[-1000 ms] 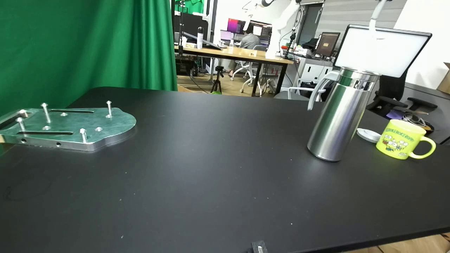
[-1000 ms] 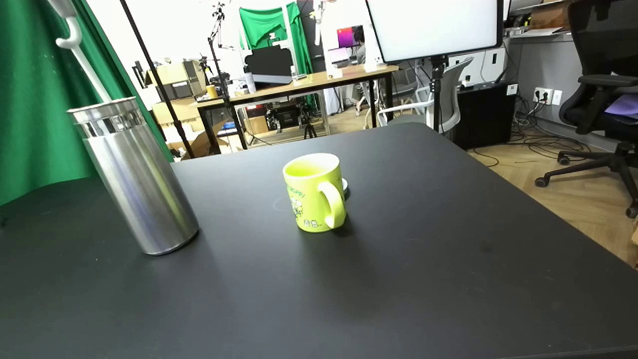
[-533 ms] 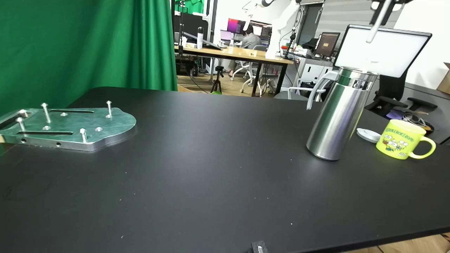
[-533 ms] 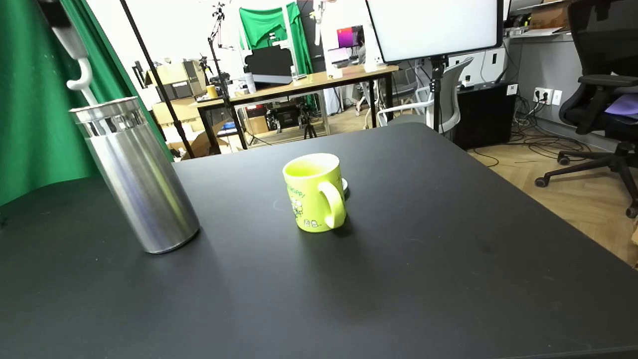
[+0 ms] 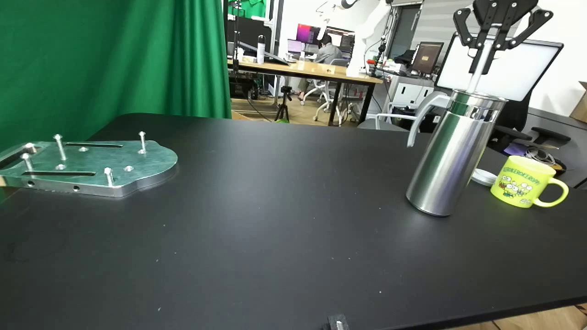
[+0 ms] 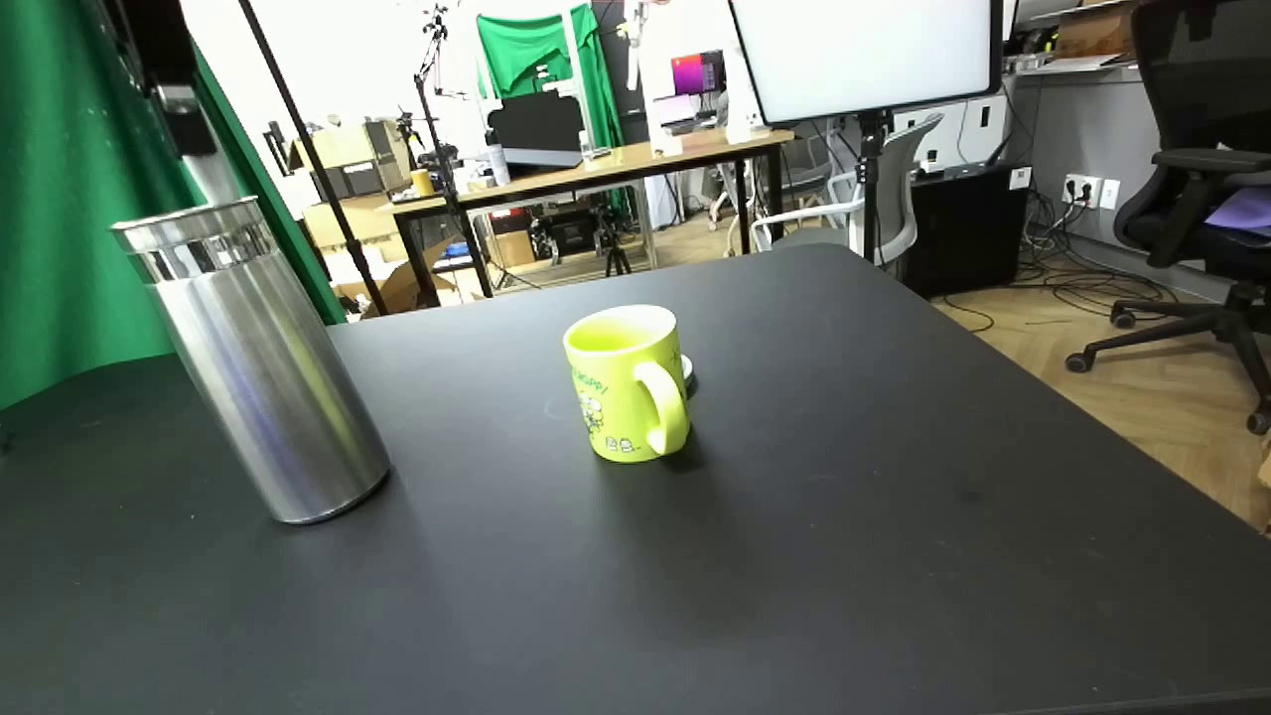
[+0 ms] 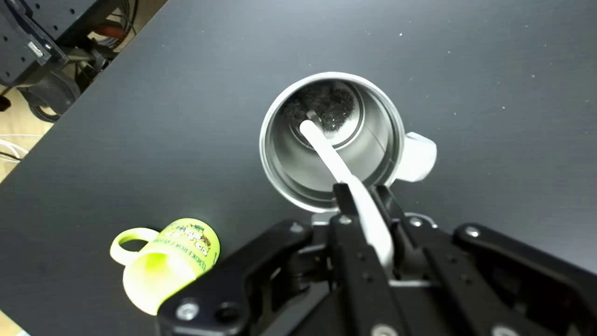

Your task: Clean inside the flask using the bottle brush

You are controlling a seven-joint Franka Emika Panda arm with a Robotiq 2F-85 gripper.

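Note:
The tall brushed-steel flask stands on the black table with its pale handle to one side. It also shows in an exterior view and in the wrist view. My gripper is just above its mouth, also seen in an exterior view and the wrist view. It is shut on the white handle of the bottle brush. The handle slants down through the open mouth, and dark bristles show deep inside. The brush shaft enters the mouth; its lower part is hidden by the flask wall.
A yellow-green mug stands near the flask, also in an exterior view and the wrist view. A white lid lies by it. A metal plate with upright bolts sits at the other end of the table, away from the flask and mug.
My gripper has come down towards the flask's mouth, and the brush has sunk deeper into the flask. The flask has shifted slightly on the table. The mug has not moved.

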